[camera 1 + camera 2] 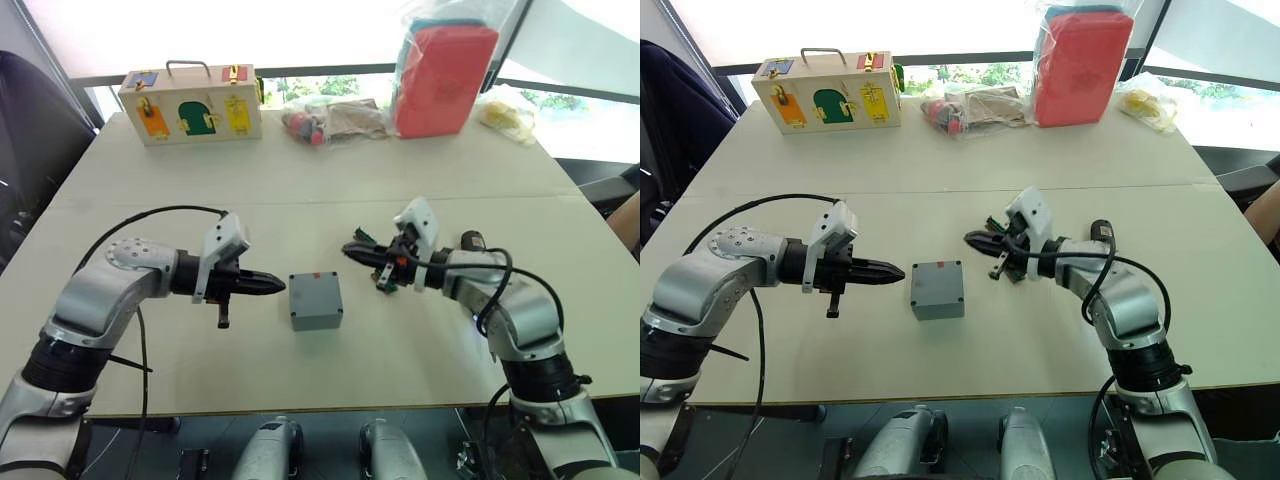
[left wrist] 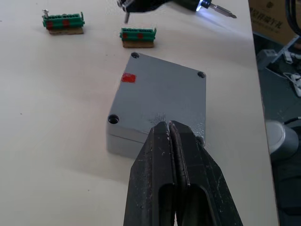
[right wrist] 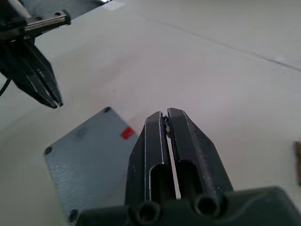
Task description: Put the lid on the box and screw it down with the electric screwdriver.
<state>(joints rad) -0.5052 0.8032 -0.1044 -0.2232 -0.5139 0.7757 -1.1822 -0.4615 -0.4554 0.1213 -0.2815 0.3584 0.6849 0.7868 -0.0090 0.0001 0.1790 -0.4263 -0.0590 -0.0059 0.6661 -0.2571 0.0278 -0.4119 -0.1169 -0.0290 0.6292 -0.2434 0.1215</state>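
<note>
Item: lidded box on counter, flanked by two shut sets of jaws; screwdriver not in hand.

The lid point(image 2: 160, 96), red mark up, sits square on the grey box point(image 1: 318, 320), so placement looks done and screwing remains; whether its corner holes hold screws cannot be told. The left gripper point(image 2: 169, 125) has its jaws pressed together and empty, with the tips over the box's near edge, likely poised to steady it. The right gripper point(image 3: 165, 115) has its jaws together, just off the box's opposite side. A tiny speck shows at their tips, perhaps a screw, but this is not certain. The electric screwdriver point(image 2: 207, 4), tip light on, lies just behind the right jaws, ungripped. Two green connector strips point(image 2: 138, 36) lie under and beside the right gripper, within reach for the fastening step.
</note>
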